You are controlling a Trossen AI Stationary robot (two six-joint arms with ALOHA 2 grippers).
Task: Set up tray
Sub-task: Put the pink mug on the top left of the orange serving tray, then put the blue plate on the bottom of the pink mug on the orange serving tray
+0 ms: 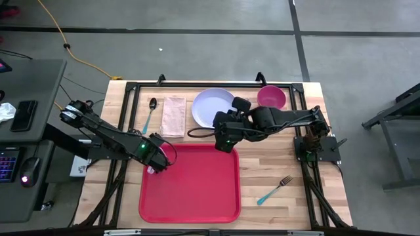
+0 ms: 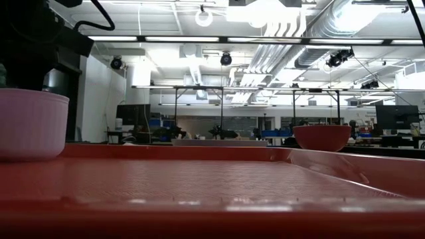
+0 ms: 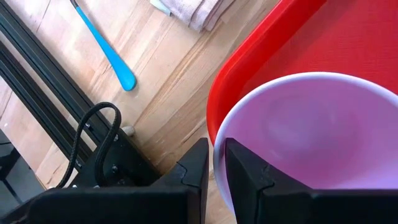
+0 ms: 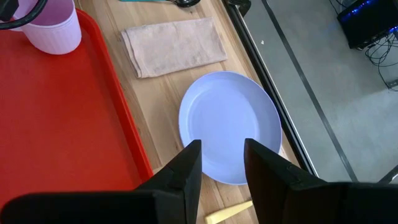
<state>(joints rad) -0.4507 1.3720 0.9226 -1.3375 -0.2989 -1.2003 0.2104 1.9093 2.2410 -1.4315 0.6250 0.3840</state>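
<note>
The red tray [image 1: 197,196] lies on the wooden table near its front edge. A pale lilac cup [image 4: 56,28] stands upright in the tray's far left corner, and my left gripper [image 1: 156,164] is shut on its wall. The cup also fills part of the left wrist view [image 3: 311,137] and shows at the left of the low view [image 2: 30,123]. My right gripper [image 4: 222,165] hangs open above the near edge of a lilac plate [image 4: 230,124], which lies on the table just beyond the tray's far right corner. Nothing is between its fingers. My left gripper has the cup's wall at the rim [image 3: 217,146], on the side toward the tray's left rim, between its two fingers. One finger [image 3: 249,180] is inside the cup and the other [image 3: 193,180] is outside. The fingers come steeply from above. The cup stands upright with its base on the tray [image 2: 199,186].
A folded beige napkin [image 1: 174,116] and a blue-handled spoon [image 1: 149,115] lie left of the plate [image 1: 210,105]. A pink bowl [image 1: 271,97] stands at the far right. A blue-handled fork [image 1: 274,190] lies right of the tray. A black frame [image 1: 197,84] edges the table.
</note>
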